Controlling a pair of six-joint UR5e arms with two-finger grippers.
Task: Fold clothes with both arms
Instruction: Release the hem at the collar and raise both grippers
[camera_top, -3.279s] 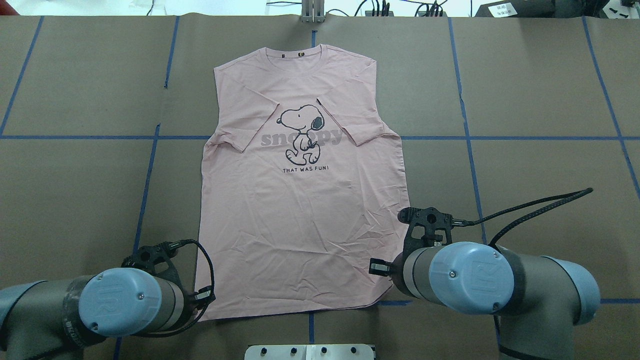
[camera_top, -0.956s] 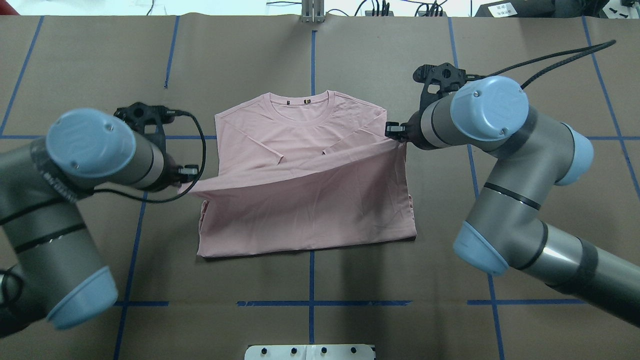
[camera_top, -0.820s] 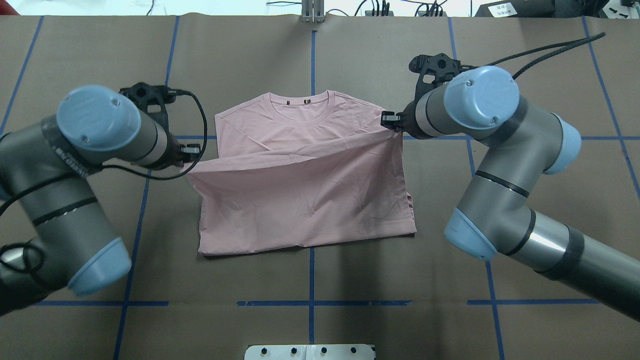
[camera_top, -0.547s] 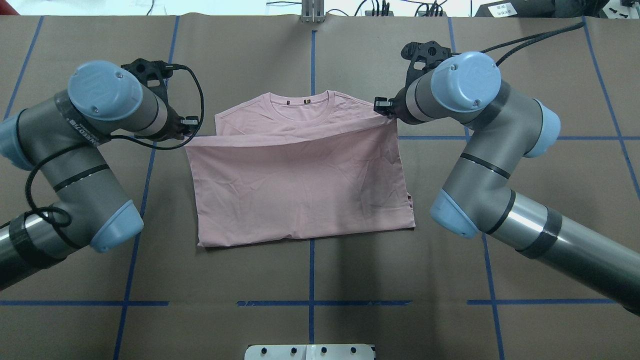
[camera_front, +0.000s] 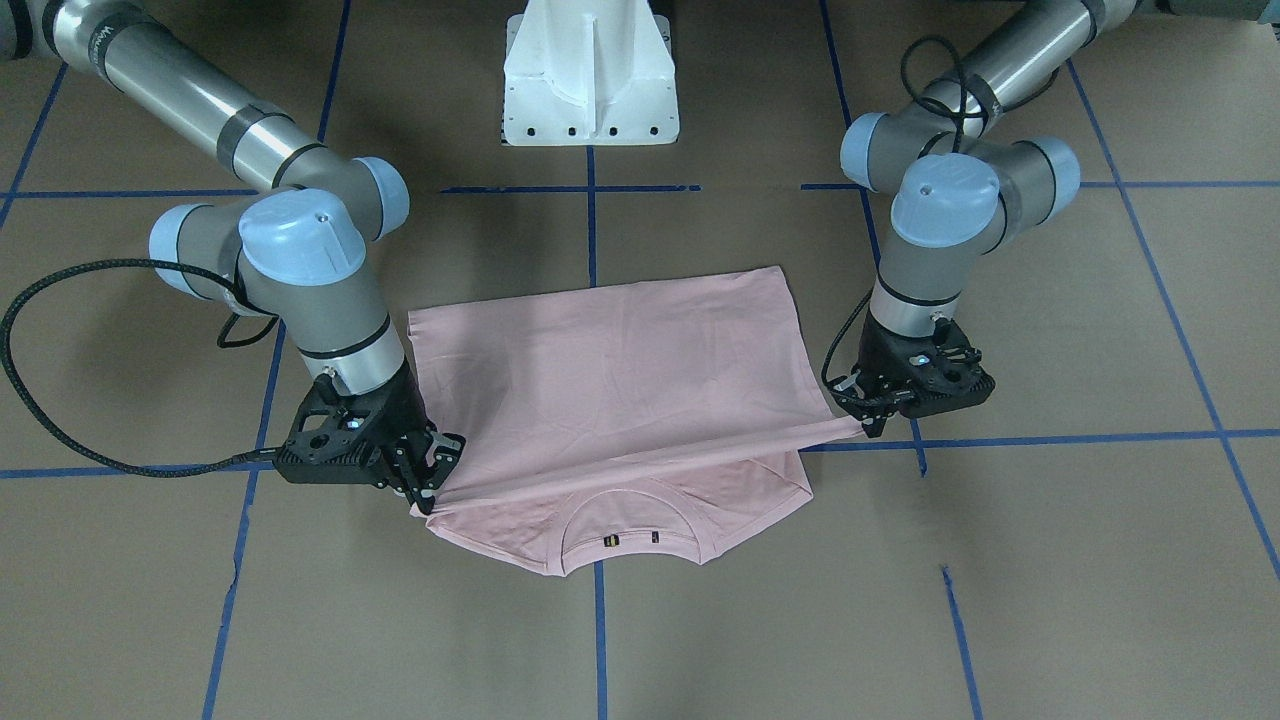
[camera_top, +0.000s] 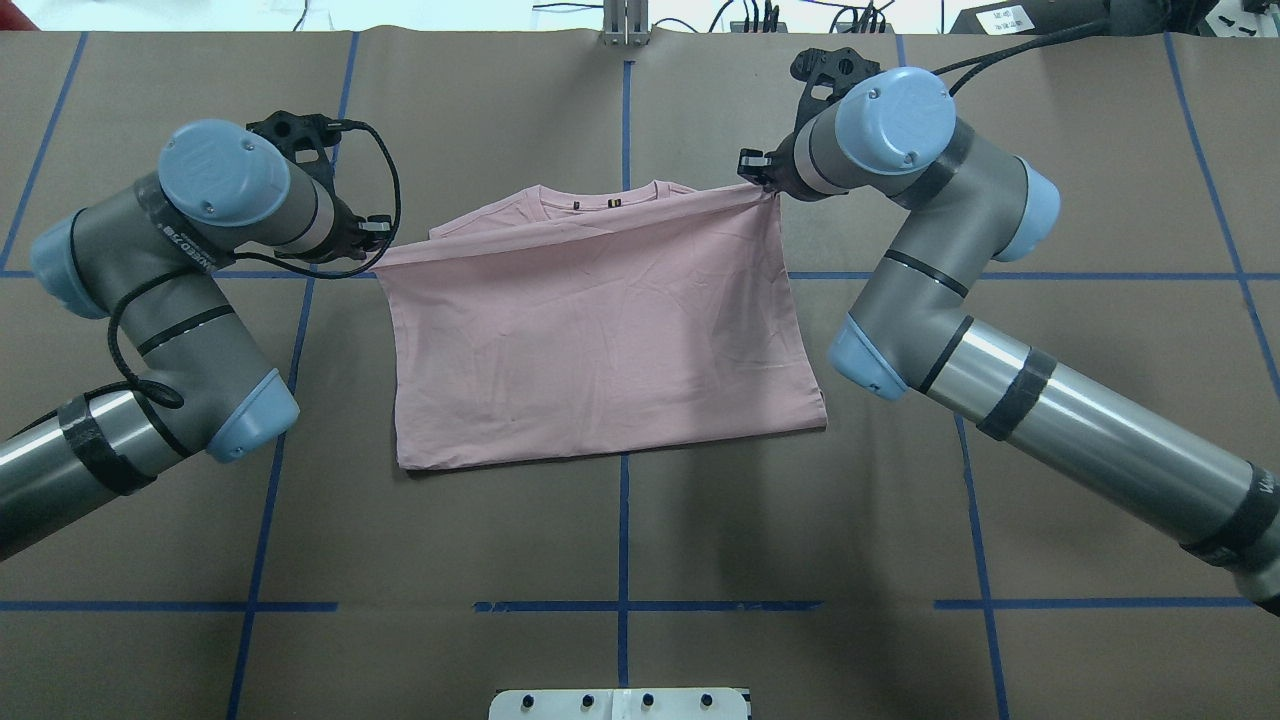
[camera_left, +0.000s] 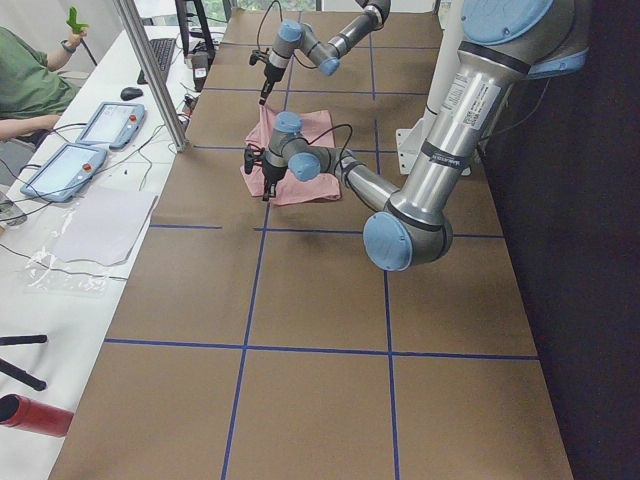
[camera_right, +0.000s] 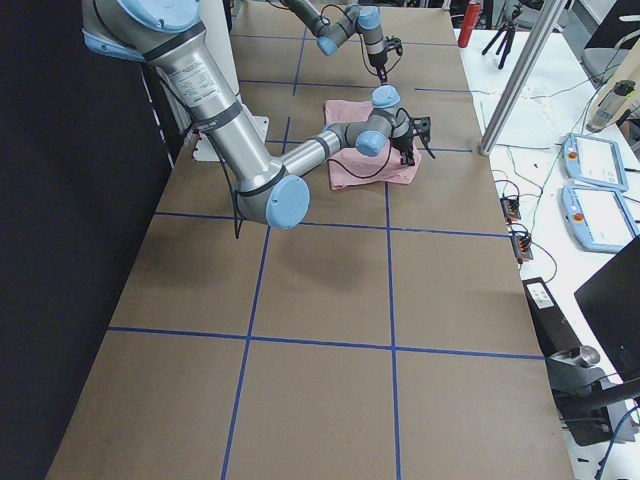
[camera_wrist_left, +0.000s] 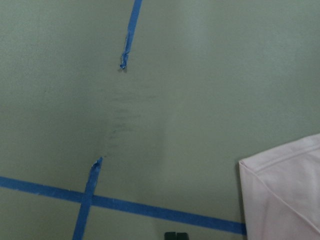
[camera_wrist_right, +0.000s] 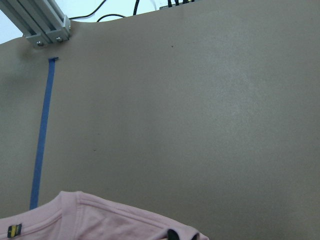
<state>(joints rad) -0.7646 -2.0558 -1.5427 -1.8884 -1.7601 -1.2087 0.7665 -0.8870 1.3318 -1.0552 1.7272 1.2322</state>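
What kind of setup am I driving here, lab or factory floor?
Likely a robotics lab: paper-covered table gridded with blue tape, teach pendants on a side bench, a seated operator.

Pale pink T-shirt (camera_top: 600, 350) on the counter (camera_top: 620, 520), doubled over with its plain side up. The ribbed collar (camera_top: 600, 192) shows past the far edge. The hem is pulled taut between the left claw (camera_front: 864, 425) and the right claw (camera_front: 426, 494), each closed on one corner. The grey, blue-capped left arm (camera_top: 175, 300) and right arm (camera_top: 930, 260) reach in from opposite sides.
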